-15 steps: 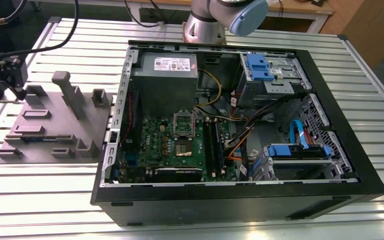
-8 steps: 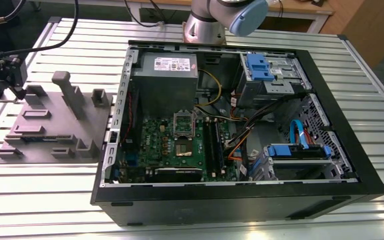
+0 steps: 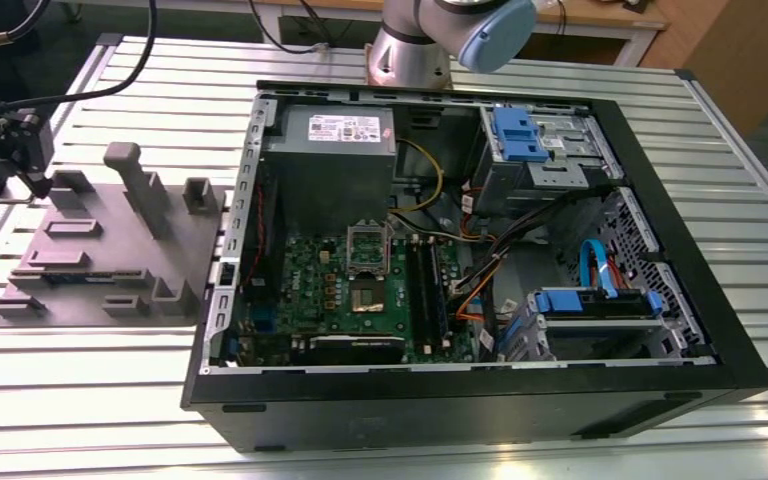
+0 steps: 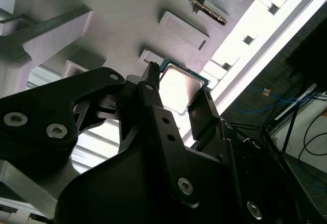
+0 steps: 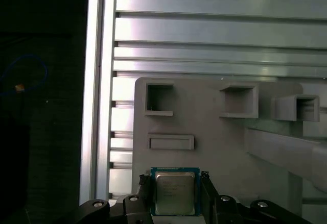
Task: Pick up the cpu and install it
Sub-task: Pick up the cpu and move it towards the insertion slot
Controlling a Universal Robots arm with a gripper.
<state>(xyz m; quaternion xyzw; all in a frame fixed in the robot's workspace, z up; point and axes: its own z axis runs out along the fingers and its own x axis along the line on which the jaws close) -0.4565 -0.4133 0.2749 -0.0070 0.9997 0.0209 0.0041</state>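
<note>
Black end effector (image 5: 174,179) closed on the small, flat, square silver-topped cpu (image 5: 174,193) at the grey moulded plastic plate (image 5: 230,147).
In both wrist views its two fingers (image 4: 153,89) pressed against opposite edges of the cpu (image 4: 179,86), spread just the chip's width. The cpu lay flat, metal top facing up. It was near-square with no marked long axis, its edges parallel to the plate's rim. In the exterior view the end effector (image 3: 40,185) hung low at the plate's (image 3: 104,260) far corner, on the ribbed aluminium surface (image 3: 91,400).

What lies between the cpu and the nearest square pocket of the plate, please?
A low rectangular slot, seen in the first wrist view between the cpu and that pocket.
</note>
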